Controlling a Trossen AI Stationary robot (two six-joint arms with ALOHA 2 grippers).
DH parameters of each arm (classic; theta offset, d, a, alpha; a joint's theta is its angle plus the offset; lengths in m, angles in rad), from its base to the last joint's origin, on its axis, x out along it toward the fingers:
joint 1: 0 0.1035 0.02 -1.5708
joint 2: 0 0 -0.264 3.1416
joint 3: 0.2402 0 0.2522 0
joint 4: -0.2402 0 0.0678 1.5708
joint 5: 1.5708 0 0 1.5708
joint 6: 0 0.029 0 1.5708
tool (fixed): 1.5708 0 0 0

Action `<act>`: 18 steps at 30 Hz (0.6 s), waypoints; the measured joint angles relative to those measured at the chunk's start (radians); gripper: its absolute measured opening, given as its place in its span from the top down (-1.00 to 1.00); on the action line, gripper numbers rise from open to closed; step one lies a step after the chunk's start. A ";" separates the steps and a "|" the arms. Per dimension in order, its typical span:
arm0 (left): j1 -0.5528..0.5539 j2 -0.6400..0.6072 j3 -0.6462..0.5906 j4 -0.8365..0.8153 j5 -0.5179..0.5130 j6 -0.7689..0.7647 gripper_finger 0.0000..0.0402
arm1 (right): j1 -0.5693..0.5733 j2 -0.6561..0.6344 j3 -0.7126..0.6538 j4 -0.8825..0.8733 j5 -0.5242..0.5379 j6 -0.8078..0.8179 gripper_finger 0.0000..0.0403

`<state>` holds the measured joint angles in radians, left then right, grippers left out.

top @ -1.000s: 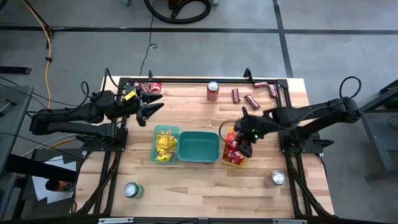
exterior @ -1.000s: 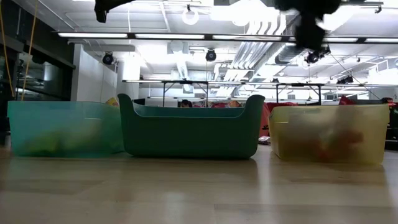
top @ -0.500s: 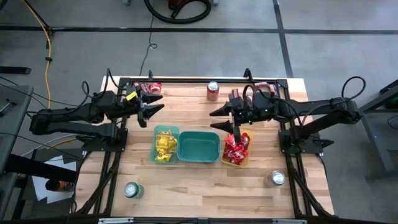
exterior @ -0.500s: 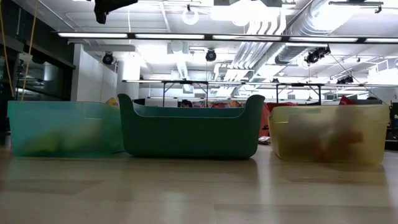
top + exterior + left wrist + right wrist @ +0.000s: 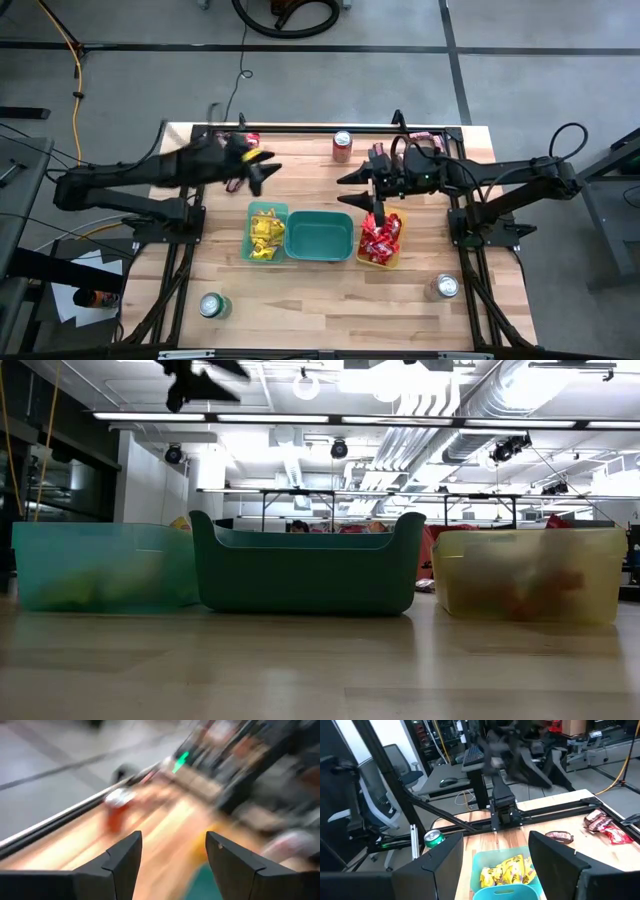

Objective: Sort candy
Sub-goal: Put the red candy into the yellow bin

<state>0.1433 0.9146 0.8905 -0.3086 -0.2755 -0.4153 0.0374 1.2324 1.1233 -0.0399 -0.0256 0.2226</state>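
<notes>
The left hand hovers open and empty near the wooden surface's far left corner. The right hand hangs open above the yellow plastic bin holding red candy packets.
</notes>
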 joint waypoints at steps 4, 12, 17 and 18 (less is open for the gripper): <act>0.165 0.222 0.232 -0.397 -0.038 0.108 -0.01 | -0.012 0.000 0.000 0.000 0.001 0.004 -0.09; 0.563 0.606 0.344 -0.570 0.031 0.251 -0.01 | -0.018 0.000 0.000 -0.001 0.003 0.037 -0.09; 0.690 0.774 0.344 -0.578 0.035 0.225 -0.01 | -0.018 0.000 0.000 -0.022 0.003 0.080 -0.09; 0.702 0.799 0.344 -0.582 0.036 0.219 -0.01 | -0.018 0.000 -0.001 -0.028 0.002 0.089 -0.09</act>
<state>0.8448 1.7131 1.2346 -0.8903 -0.2399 -0.1964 0.0198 1.2324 1.1227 -0.0677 -0.0233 0.3121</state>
